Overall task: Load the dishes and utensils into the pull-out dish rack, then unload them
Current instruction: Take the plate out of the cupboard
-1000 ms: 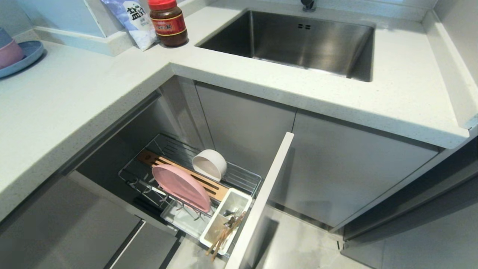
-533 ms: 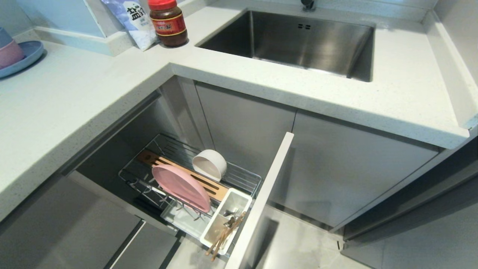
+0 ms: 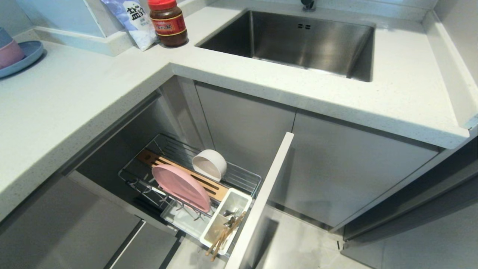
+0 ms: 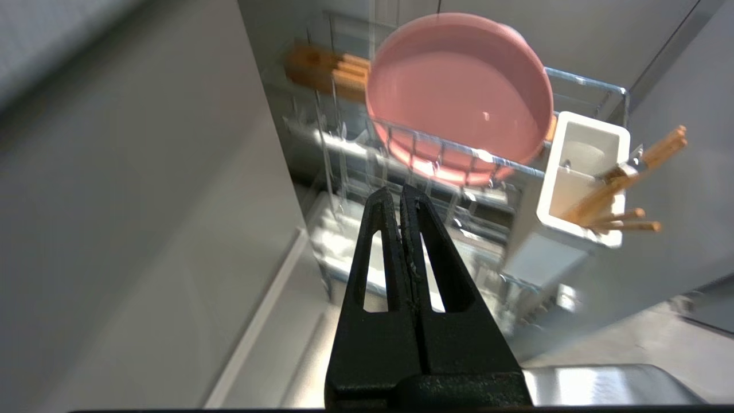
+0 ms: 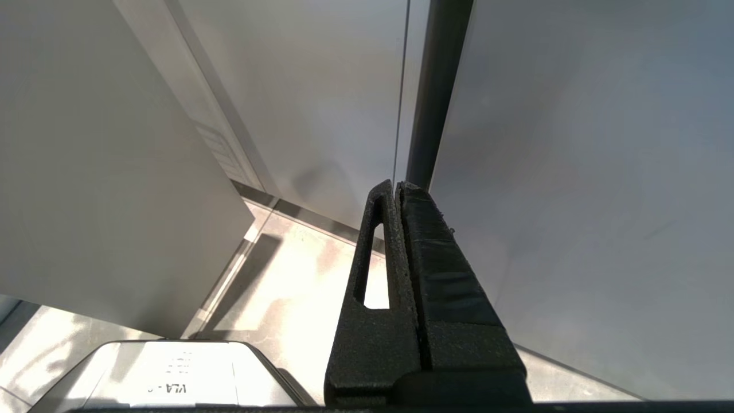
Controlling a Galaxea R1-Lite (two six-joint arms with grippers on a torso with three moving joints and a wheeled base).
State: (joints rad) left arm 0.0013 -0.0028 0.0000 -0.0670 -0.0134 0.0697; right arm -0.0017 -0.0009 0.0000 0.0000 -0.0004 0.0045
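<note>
The pull-out dish rack (image 3: pixel 242 178) stands drawn out under the counter, its pale front panel (image 3: pixel 267 194) at its right. A pink plate (image 3: pixel 181 188) (image 4: pixel 459 97) stands on edge in the wires by the wooden strip (image 3: pixel 209 185). Behind it the cream bowl (image 3: pixel 210 164) lies on its side. Chopsticks (image 3: pixel 224 235) (image 4: pixel 625 180) and metal cutlery (image 3: pixel 229 220) stick out of the white tray (image 3: pixel 239 201) (image 4: pixel 579 172). My left gripper (image 4: pixel 399 189) is shut and empty, short of the rack. Shut on nothing, my right gripper (image 5: pixel 395 186) points at the cabinet doors. Neither arm shows in the head view.
A steel sink (image 3: pixel 298 41) is set in the counter (image 3: pixel 93 86). A red-lidded jar (image 3: pixel 168 22) and a salt bag (image 3: pixel 132 20) stand at the back. A blue plate (image 3: pixel 26 58) with stacked bowls (image 3: pixel 9 50) sits far left. Grey cabinet doors (image 3: pixel 336 168) flank the rack.
</note>
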